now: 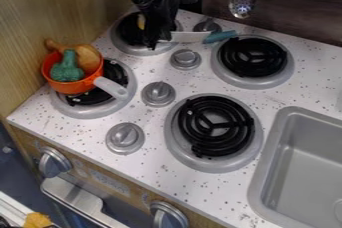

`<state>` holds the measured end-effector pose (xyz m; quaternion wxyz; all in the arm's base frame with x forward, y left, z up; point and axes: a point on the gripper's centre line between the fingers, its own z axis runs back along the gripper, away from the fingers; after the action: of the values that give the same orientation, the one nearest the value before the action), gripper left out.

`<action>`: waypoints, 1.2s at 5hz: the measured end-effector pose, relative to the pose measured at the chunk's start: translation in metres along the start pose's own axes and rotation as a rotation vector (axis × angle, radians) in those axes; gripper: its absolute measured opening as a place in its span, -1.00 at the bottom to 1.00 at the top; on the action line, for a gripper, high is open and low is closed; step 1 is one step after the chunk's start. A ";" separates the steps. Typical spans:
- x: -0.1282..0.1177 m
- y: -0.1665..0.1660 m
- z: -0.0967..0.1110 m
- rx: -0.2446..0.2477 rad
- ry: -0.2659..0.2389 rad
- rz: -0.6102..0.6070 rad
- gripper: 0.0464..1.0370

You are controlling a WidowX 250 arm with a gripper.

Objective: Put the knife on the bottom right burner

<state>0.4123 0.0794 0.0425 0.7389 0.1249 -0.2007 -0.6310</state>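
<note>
Knife (192,36) could tip handle-down if lifted by its blade (180,36) end; whether the gripper (155,41) has hold, I cannot tell.

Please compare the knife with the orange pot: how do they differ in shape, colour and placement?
The knife is long and slim, while the orange pot is round and deep. The knife's handle is teal; the pot's is pale grey. The knife is near the back, its blade end at the tool, whereas the pot sits on the front left burner. Both handles point towards the picture's right.
</note>
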 end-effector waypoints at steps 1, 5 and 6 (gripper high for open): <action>0.003 0.000 0.010 -0.025 0.014 0.015 -0.94; 0.050 -0.010 0.075 0.110 0.114 0.011 -0.97; 0.058 -0.017 0.088 0.181 0.164 0.008 -0.98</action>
<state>0.3647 0.0251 0.1211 0.7410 0.2414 -0.1963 -0.5950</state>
